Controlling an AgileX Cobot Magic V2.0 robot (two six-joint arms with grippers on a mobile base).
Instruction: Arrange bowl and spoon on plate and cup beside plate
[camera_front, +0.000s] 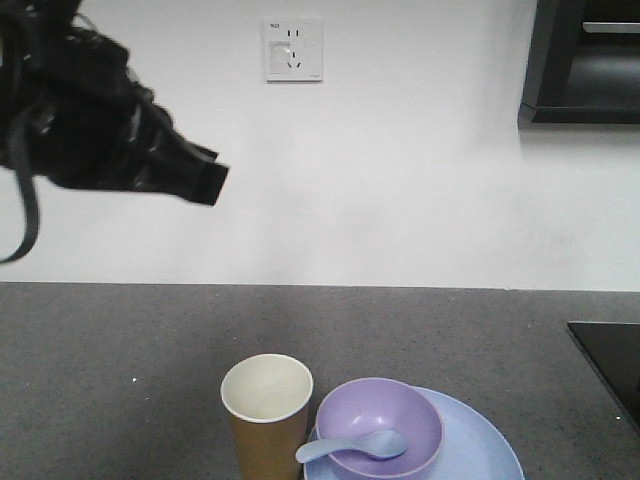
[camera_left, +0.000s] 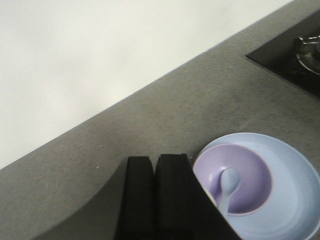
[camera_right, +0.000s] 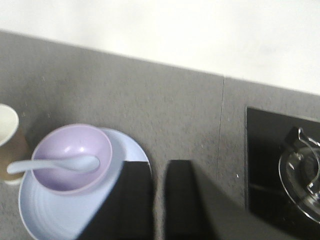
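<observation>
A speckled grey counter (camera_front: 120, 350) runs along a plain white wall (camera_front: 420, 180) bearing a white socket (camera_front: 293, 50). A dark cabinet (camera_front: 585, 60) hangs upper right; a black hob (camera_right: 280, 165) is set into the counter.

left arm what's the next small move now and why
Probably just retract and stop. The bowl sits on the plate, the spoon rests in the bowl with its handle over the rim, and the cup stands upright beside the plate. The left hand holds nothing.

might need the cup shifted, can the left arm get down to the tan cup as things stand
Probably yes: the tan-brown tapered cup stands upright left of the pale blue round plate, top uncovered, and the left pincer, raised above it, holds nothing.
</observation>
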